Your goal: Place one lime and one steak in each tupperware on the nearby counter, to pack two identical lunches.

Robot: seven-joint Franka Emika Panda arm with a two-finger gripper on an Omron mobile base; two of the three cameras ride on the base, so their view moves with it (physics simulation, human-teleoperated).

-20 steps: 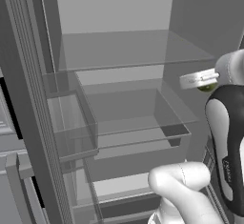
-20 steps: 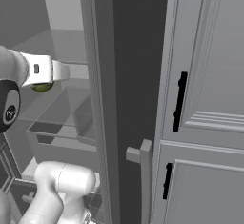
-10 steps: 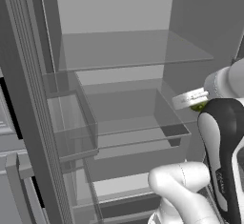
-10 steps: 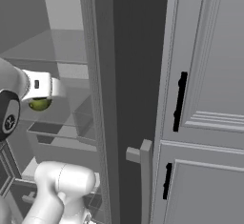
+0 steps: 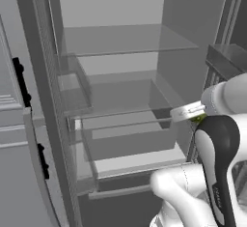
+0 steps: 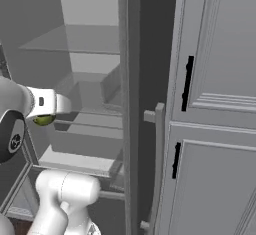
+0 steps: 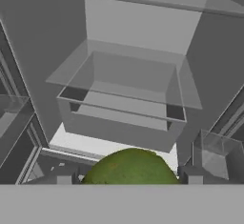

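We see the claw point(image 7: 129, 182) squeezed on the lime point(image 7: 131, 167) at the bottom middle of the hand view. Above it sits the fridge drawer point(image 7: 121, 104), a clear box in the middle of the picture.

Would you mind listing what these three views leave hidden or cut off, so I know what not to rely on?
- The lime: in the hand view, its lower part is hidden behind the gripper's grey body.
- The lime in the left base view: mostly hidden behind the white arm.
- The gripper: in the right base view, the hand's white housing covers the jaws, so the grip itself cannot be confirmed.
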